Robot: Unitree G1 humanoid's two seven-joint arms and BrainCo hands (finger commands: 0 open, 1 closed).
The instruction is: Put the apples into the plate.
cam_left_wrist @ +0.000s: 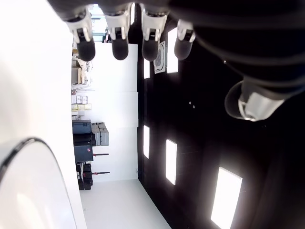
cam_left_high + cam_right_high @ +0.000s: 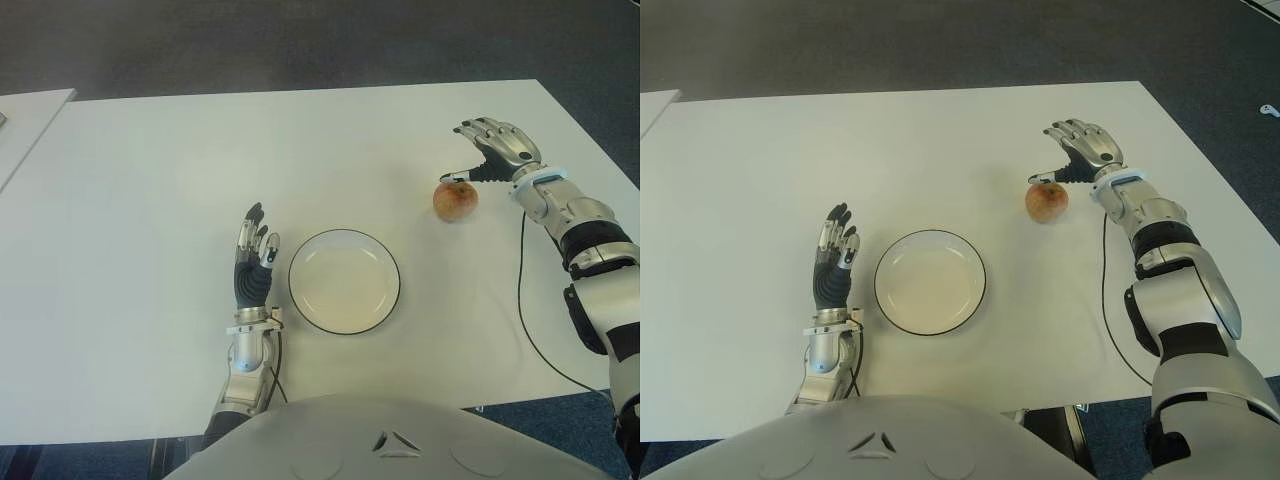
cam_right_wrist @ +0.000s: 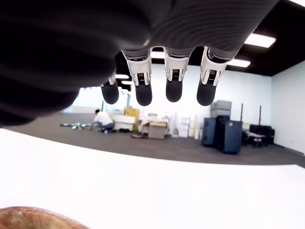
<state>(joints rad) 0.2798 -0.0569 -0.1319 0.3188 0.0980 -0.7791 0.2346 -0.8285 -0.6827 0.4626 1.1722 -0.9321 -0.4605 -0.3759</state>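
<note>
On the white table [image 2: 150, 180], right of the plate: right hand [image 2: 492, 150] poised over one reddish-yellow apple [image 2: 455, 200].
Right hand's fingers [image 3: 174, 81] spread and extended, holding nothing; thumb tip just at the apple's top, contact not clear. Apple sits on the table, apart from the round white plate with thin black rim [image 2: 344, 281], which holds nothing. Left hand [image 2: 252, 268] lies just left of the plate, fingers [image 1: 119, 45] straight and relaxed, holding nothing. Right wrist view shows the apple's top below the fingers.
</note>
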